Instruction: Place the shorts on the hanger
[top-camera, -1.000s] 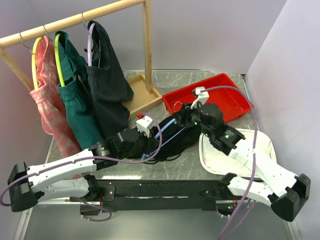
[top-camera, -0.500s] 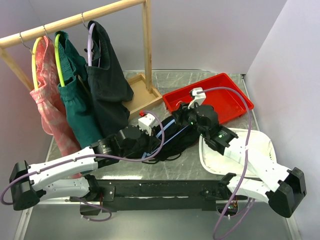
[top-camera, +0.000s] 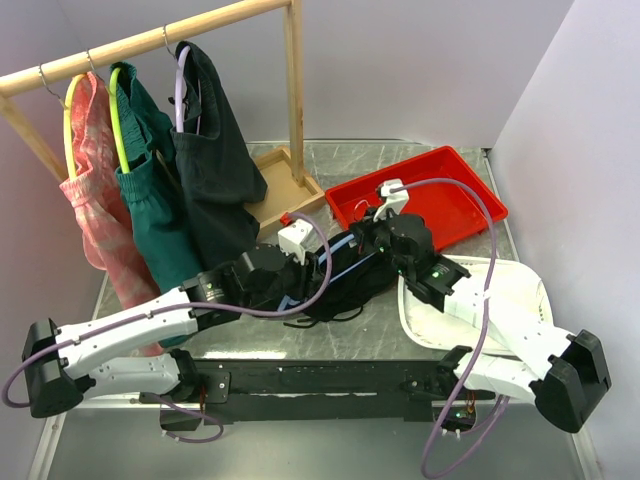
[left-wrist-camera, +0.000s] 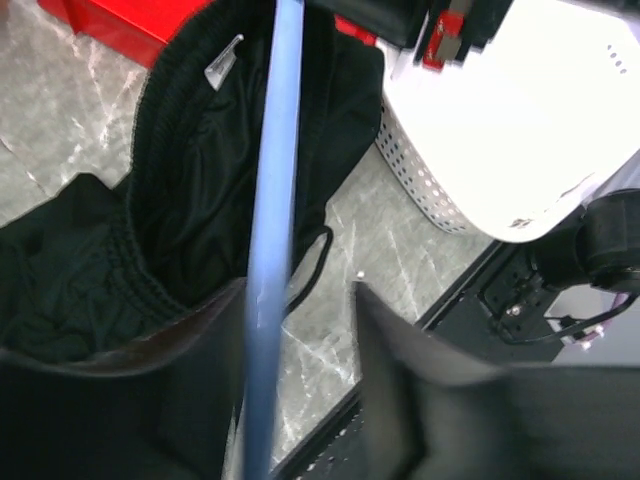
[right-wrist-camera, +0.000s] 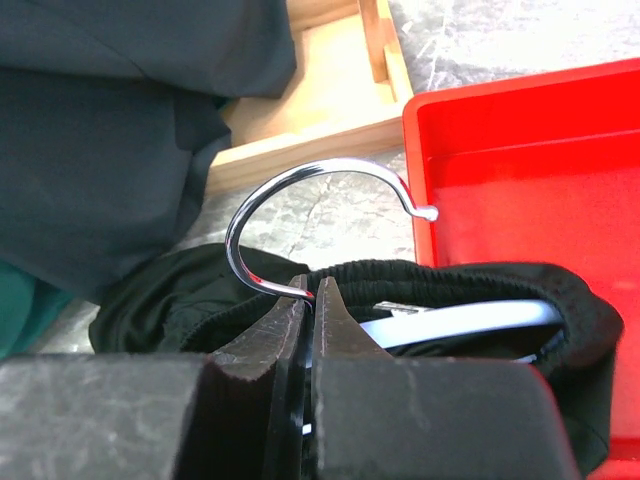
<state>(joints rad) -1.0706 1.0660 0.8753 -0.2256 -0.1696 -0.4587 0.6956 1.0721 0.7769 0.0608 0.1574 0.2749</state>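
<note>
The black shorts (top-camera: 345, 285) lie bunched on the table between the two grippers. In the left wrist view their waistband (left-wrist-camera: 190, 170) gapes open, with a white label (left-wrist-camera: 222, 66) inside. The light blue hanger (top-camera: 338, 262) lies across them; its bar (left-wrist-camera: 275, 200) runs down over the opening and between my left gripper's (left-wrist-camera: 298, 290) open jaws, close to the left finger (left-wrist-camera: 190, 390), with a gap to the right one. My right gripper (right-wrist-camera: 310, 288) is shut on the base of the hanger's metal hook (right-wrist-camera: 300, 180), just above the waistband (right-wrist-camera: 470, 275).
A red tray (top-camera: 455, 200) stands behind the shorts and a white perforated basket (top-camera: 510, 300) to their right. The wooden rack (top-camera: 293, 90) with its base (top-camera: 285, 185) carries pink checked, dark green and black garments (top-camera: 215, 160) at the back left.
The right gripper has moved a little left with the hanger hook in it. The left arm has pushed further right along the hanger bar over the shorts.
</note>
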